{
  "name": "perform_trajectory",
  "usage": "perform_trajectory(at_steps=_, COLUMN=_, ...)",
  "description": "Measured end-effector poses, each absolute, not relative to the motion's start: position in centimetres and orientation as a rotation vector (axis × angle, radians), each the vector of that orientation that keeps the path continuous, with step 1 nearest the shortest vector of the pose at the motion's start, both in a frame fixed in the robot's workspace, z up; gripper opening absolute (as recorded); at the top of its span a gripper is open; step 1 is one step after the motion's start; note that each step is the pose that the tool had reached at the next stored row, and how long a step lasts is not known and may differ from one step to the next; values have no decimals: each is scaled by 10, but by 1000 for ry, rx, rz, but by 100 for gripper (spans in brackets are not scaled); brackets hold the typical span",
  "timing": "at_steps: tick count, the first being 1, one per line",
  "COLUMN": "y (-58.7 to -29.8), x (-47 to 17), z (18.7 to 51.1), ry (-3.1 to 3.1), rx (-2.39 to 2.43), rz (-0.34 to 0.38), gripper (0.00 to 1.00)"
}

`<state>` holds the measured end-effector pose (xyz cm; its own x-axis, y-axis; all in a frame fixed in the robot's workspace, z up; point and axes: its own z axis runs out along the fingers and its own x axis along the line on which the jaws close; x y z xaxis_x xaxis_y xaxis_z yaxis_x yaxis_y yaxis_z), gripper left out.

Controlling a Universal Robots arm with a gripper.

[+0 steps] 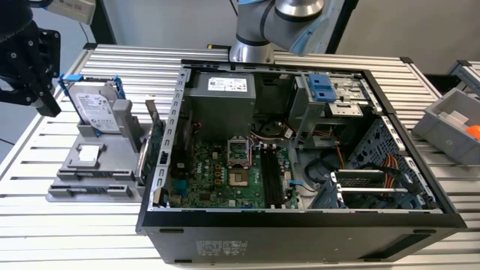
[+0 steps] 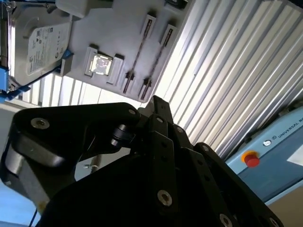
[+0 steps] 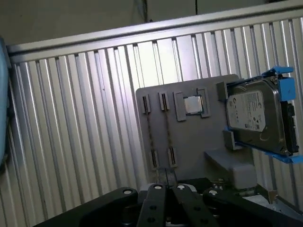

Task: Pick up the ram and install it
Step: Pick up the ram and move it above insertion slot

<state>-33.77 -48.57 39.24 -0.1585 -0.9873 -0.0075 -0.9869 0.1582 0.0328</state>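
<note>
the arm's claw (image 1: 46,109) hangs over the desk (image 1: 75,236) beside one open computer case (image 1: 300,169), fingers clenched on nothing. two ram sticks (image 3: 149,132) sit edge-up in one grey holder (image 3: 199,137), with one hard drive (image 3: 253,118) and one processor chip (image 3: 193,105).

Bright, even light from above on my feed — the ribbed table (image 2: 222,71) throws white glare in the second wrist view, the gripper (image 2: 154,101) is a black silhouette, and the computer case (image 1: 300,236) sits shadowed inside.
</note>
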Motion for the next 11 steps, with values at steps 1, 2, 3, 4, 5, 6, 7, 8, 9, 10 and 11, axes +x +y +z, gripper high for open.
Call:
perform_trajectory(at_steps=1, y=-485, x=-338, z=392, ry=-2364, rx=2044, rz=-46, gripper=0)
perform_trajectory(at_steps=2, y=-485, x=-338, z=392, ry=-2349, rx=2061, rz=-46, gripper=0)
perform_trajectory(at_steps=3, y=-485, x=-338, z=392, ry=-2333, rx=2079, rz=-46, gripper=0)
perform_trajectory(at_steps=4, y=-485, x=-338, z=392, ry=-2318, rx=2096, rz=-46, gripper=0)
perform_trajectory(at_steps=5, y=-485, x=-338, z=392, ry=-2302, rx=2113, rz=-46, gripper=0)
perform_trajectory(at_steps=6, y=-484, x=-338, z=392, ry=-2287, rx=2129, rz=-45, gripper=0)
perform_trajectory(at_steps=7, y=-484, x=-338, z=392, ry=-2272, rx=2145, rz=-45, gripper=0)
perform_trajectory(at_steps=8, y=-484, x=-338, z=392, ry=-2257, rx=2160, rz=-45, gripper=0)
perform_trajectory(at_steps=9, y=-484, x=-338, z=392, ry=-2241, rx=2176, rz=-45, gripper=0)
perform_trajectory(at_steps=10, y=-483, x=-338, z=392, ry=-2226, rx=2191, rz=-45, gripper=0)
perform_trajectory(at_steps=11, y=-483, x=-338, z=392, ry=-2212, rx=2205, rz=-45, gripper=0)
